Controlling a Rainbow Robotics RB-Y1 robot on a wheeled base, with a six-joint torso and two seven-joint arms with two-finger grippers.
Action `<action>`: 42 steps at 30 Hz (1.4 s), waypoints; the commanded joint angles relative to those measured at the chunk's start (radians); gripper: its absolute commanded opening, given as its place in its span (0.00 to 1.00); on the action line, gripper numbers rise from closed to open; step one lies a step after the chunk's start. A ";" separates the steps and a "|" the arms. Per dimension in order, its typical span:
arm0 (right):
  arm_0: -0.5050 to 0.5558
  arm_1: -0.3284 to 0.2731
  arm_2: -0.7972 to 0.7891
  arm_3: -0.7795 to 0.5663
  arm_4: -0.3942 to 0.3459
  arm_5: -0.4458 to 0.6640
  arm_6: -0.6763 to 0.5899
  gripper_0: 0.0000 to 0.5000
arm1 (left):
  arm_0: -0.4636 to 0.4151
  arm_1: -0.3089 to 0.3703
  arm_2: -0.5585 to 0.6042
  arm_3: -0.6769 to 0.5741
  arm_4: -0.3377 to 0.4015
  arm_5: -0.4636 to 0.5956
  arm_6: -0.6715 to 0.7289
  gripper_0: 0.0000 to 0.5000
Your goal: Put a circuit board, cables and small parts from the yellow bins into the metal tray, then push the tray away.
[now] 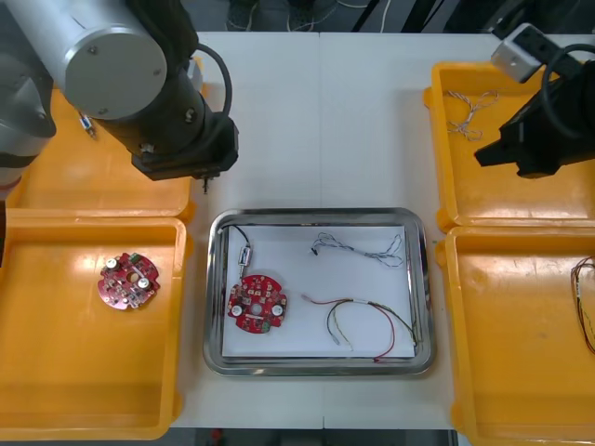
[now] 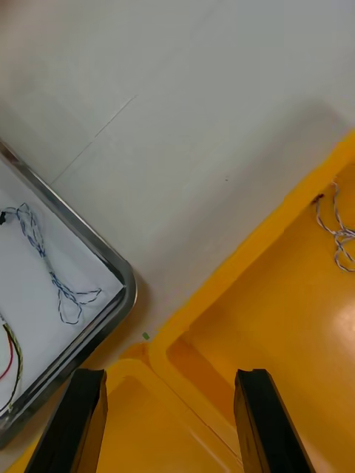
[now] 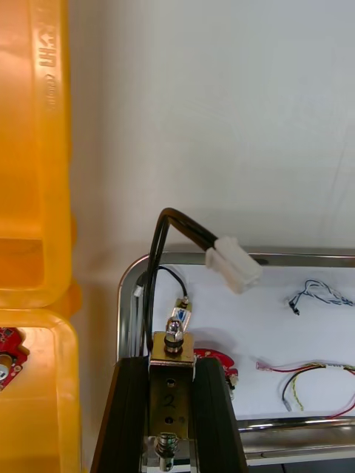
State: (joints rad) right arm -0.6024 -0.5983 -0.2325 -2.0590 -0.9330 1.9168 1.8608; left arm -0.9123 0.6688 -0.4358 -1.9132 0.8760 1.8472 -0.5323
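- Front view: the left gripper (image 1: 206, 175) was seen above the table, just beyond the far-left corner of the metal tray (image 1: 319, 215); the right gripper (image 1: 485, 153) was held over the far right yellow bin (image 1: 493, 200); 1 circuit board (image 1: 257, 305) lay in the tray.
- Left wrist view: the left gripper was clamped on a small metal part (image 3: 172, 347); a black cable (image 3: 157, 251) looped up from it.
- Right wrist view: the right gripper's fingers (image 2: 81, 421) were spread wide with nothing between them.

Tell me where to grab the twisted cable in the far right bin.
Pinch the twisted blue and white cable at its middle, straight down from above, with the right gripper over that yellow bin: it lies flat and loose on the floor, one end near the wall.
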 commanded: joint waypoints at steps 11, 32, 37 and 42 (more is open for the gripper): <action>0.154 -0.115 -0.220 -0.035 0.003 0.003 -0.126 1.00 | 0.009 -0.107 -0.210 -0.038 -0.123 -0.033 0.071 0.00; 0.348 -0.155 -0.255 -0.069 0.028 0.003 -0.345 1.00 | 0.052 -0.127 -0.403 -0.010 -0.244 -0.192 0.143 0.00; 0.385 -0.163 -0.261 -0.069 0.056 0.003 -0.339 1.00 | 0.052 -0.138 -0.449 0.037 -0.281 -0.255 0.160 0.00; 0.400 -0.161 -0.258 -0.069 0.079 0.003 -0.338 1.00 | 0.052 -0.141 -0.468 0.074 -0.293 -0.298 0.170 0.00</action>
State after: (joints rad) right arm -0.2233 -0.7167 -0.4684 -2.0962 -0.8711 1.9169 1.5402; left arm -0.8654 0.5557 -0.8853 -1.8498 0.5966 1.5747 -0.4318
